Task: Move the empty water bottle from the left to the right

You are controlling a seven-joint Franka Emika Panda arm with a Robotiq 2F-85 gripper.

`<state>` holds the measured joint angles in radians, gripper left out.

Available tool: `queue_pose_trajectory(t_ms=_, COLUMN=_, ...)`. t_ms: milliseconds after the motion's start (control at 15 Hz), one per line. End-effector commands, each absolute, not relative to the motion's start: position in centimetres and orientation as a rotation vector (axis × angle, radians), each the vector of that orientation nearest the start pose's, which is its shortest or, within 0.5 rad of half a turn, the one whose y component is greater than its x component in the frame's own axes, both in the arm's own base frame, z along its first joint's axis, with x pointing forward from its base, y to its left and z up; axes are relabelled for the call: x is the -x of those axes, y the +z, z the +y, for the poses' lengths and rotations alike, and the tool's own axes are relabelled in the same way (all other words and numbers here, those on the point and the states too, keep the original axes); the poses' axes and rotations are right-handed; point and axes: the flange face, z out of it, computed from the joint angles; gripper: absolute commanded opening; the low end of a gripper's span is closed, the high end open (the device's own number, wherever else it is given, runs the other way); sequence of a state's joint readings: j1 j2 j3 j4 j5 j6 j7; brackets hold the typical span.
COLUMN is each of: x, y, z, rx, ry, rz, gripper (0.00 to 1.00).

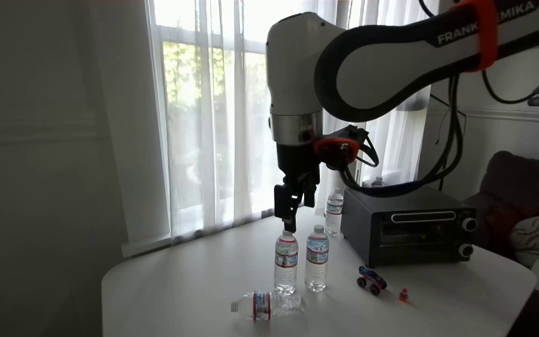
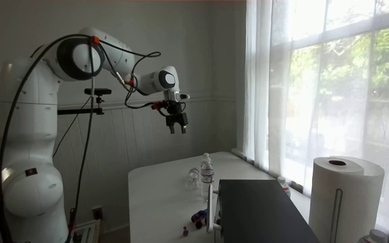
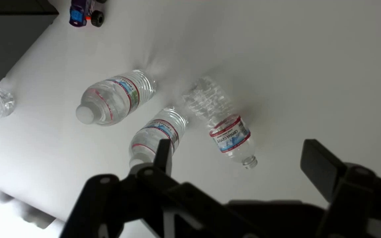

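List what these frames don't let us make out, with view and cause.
One standing bottle, wrist view: cap end partly hidden by the fingers.
Toy truck, wrist view: part cut off by the top edge.
Empty bottle, both exterior views: printed words too small to read.
Small red-topped toy, both exterior views: features too small.
Window-side bottle, in an exterior view: lower part hidden by the oven.

On the white table (image 1: 180,276) you have an empty bottle (image 1: 262,306) on its side — two upright bottles (image 1: 286,262) just beside it — plus a toy truck (image 1: 371,281), a small figure (image 1: 404,295), and a toaster oven (image 1: 405,224) with another bottle (image 1: 334,213) beside it.
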<state>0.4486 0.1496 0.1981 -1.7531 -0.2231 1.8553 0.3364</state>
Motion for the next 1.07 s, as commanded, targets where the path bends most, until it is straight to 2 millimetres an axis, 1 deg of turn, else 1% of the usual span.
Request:
queue_pose_trajectory(t_ms=0, x=-45.7, y=49.0, z=30.7, rx=3.191, ry=-0.207, rz=-0.531, gripper=1.00)
queue_pose_trajectory(t_ms=200, x=-42.9, y=49.2, z=27.3, rx=3.178, ry=-0.216, rz=-0.520, gripper=1.00)
queue_pose_trajectory(t_ms=400, x=-39.7, y=49.2, z=23.7, rx=3.166, ry=-0.212, rz=-0.526, gripper=1.00)
queue_pose_trajectory(t_ms=467, x=-43.0, y=49.2, z=26.3, rx=3.197, ry=-0.167, rz=-0.520, gripper=1.00)
queue_pose_trajectory(t_ms=533, x=-42.0, y=49.2, z=25.3, rx=3.196, ry=-0.169, rz=-0.522, gripper=1.00)
queue_pose_trajectory(t_ms=667, x=-40.6, y=49.3, z=24.2, rx=3.196, ry=-0.187, rz=-0.522, gripper=1.00)
queue_pose_trajectory(t_ms=800, x=-40.2, y=49.3, z=24.0, rx=3.195, ry=-0.196, rz=-0.521, gripper=1.00)
queue_pose_trajectory(t_ms=1000, x=-40.2, y=49.2, z=24.0, rx=3.194, ry=-0.196, rz=-0.521, gripper=1.00)
